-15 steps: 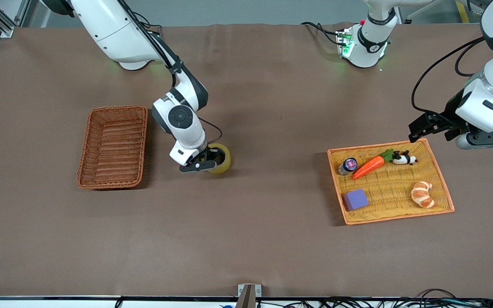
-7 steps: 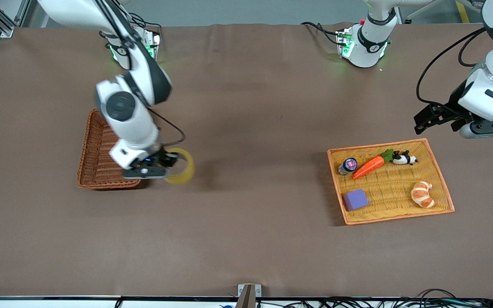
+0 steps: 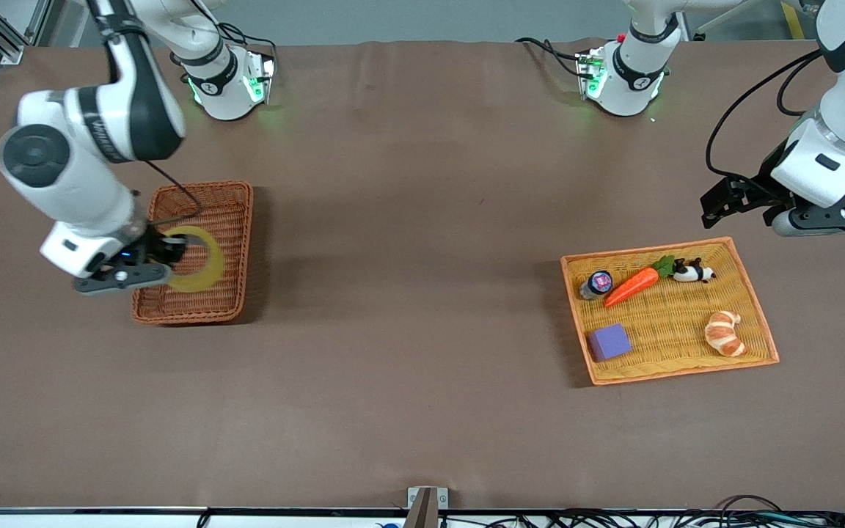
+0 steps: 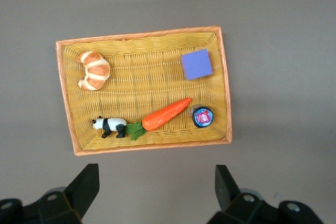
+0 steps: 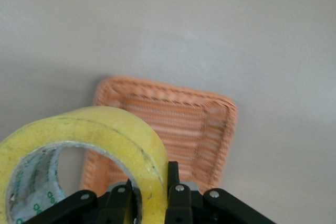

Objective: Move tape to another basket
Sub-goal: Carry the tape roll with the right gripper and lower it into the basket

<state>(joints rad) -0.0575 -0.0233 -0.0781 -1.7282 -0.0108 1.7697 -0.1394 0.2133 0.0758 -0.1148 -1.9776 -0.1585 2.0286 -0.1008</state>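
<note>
Aloft, the right gripper (image 3: 162, 258) is seen clamped on the tape (image 3: 199, 259), its fingers (image 5: 176, 195) pinching the roll's wall, one inside the hole and one outside. The tape is held in the air over the basket (image 3: 235, 220), above the part of it nearer the front camera. In the right wrist view, the yellowish roll (image 5: 84, 145) fills the foreground, its grey inner core visible, with the reddish-brown wicker basket (image 5: 210, 124) shown below it on the brown table (image 3: 422, 411). Nothing can be made out inside the basket in the parts that are visible.

At the left arm's end of the table, the left gripper (image 3: 738, 202) is held in the air with its fingers (image 4: 84, 187) spread wide apart and nothing between them. It hangs over bare table just beside the tray (image 3: 756, 308), off the edge farther from the front camera.

The flat yellow tray with its orange rim (image 4: 65, 98) is shown carrying five things: a croissant (image 3: 724, 332), a purple block (image 3: 609, 341), a carrot (image 3: 631, 286), a panda figure (image 3: 692, 272) and a small round jar (image 3: 598, 283). The carrot lies between the jar and the panda, its green leaves touching the panda. The croissant and the block lie nearer the front camera, well apart from one another. The tray and the basket are set well apart, at the two ends of the table.
</note>
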